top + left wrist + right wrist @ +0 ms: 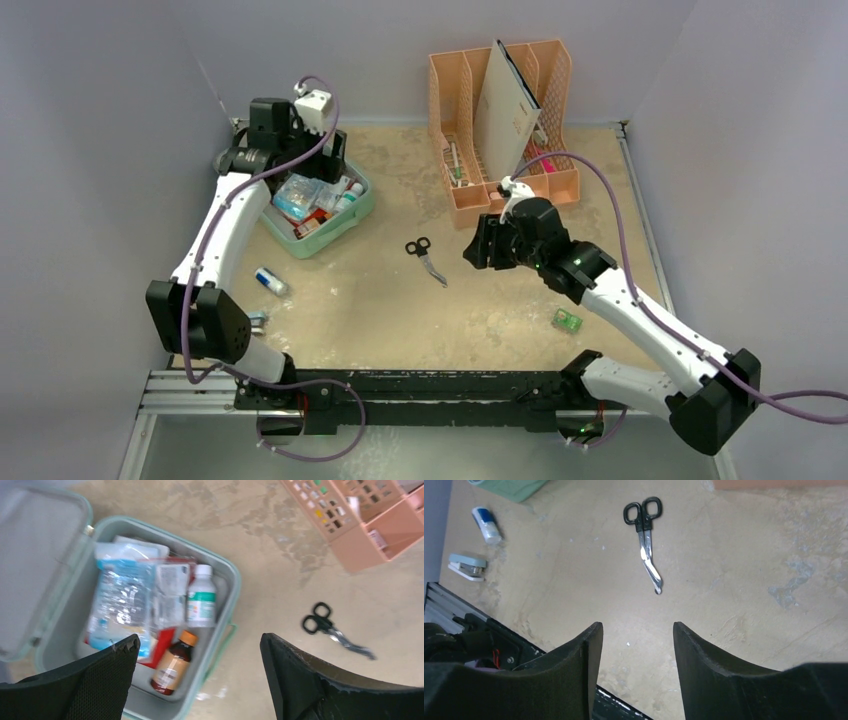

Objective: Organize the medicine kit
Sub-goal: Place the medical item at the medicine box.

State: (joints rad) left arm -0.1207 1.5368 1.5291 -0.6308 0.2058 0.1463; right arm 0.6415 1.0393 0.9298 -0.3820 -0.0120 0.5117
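Note:
The mint-green medicine kit [334, 240] lies open at the back left, its lid [30, 570] folded out to the side. Inside its tray [234, 582] lie clear packets [122, 600], a white bottle [201, 600] and a brown bottle with an orange cap [172, 665]. My left gripper [320, 165] [199, 639] hovers open above the tray's far side, holding nothing. Black-handled scissors [425, 258] [646, 545] lie on the table mid-field. My right gripper [478, 245] [636, 626] stands open and empty just right of them, above bare table.
A peach file organizer [500, 130] [370, 520] stands at the back right. A white and blue tube [270, 281] [486, 525] and a small stapler [258, 320] [468, 566] lie near the left arm. A small green box [568, 320] sits by the right arm.

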